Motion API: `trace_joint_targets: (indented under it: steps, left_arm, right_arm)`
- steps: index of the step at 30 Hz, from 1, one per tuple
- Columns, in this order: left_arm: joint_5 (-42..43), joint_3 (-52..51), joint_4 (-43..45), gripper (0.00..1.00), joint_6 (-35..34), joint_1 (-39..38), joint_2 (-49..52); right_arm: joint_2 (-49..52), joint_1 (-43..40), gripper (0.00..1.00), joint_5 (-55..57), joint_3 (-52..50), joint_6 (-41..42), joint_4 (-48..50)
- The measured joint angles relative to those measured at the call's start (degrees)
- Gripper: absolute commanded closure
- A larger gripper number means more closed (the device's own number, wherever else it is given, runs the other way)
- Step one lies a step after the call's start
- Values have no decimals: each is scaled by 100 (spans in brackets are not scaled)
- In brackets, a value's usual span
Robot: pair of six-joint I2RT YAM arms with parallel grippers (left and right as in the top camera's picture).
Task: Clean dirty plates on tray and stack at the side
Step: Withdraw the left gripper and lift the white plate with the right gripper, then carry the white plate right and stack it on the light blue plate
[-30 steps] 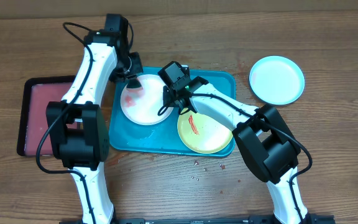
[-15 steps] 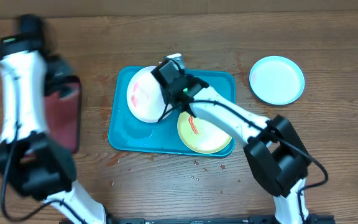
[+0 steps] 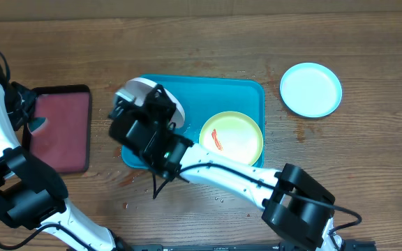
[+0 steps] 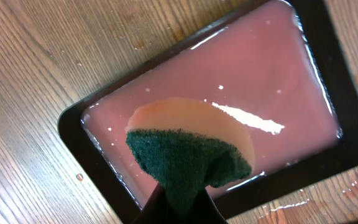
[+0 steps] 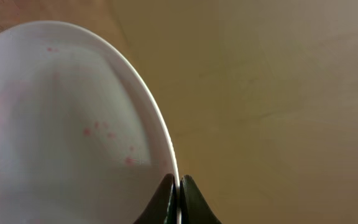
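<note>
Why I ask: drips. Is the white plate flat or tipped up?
Tipped up: the white plate hangs by its rim in the right gripper, above the tray.

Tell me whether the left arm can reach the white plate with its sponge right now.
Probably yes. The left gripper holds the sponge over the black-rimmed tray; the right gripper holds the white plate raised beside it, by its rim, and nothing visible stands between.

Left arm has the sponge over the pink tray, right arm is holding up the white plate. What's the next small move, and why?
Probably lower the sponge into the pink liquid in the black-rimmed tray to wet it: the left tool holds it over that tray, and the white plate pinched in the right tool shows red specks.
</note>
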Motion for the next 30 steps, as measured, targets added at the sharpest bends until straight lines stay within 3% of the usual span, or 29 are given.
trace_joint_targets:
  steps: [6,15,22,28,30]
  left_arm:
    - [125,-4,2,96,2,22,7]
    - [186,-7,0,96,0,20,7]
    - [188,-7,-2,96,0,11,7]
    - [188,-7,-2,96,2,11,7]
    - [190,-7,-4,96,2,11,7]
  right_arm:
    - [0,140,96,577,0,-1200,612]
    - [0,33,96,765,0,-1290,555]
    - [0,-420,96,684,0,-66,-109]
    - [-22,-1276,96,92,13,1971,-1130]
    - [-114,-1744,96,-800,9,2896,-1770]
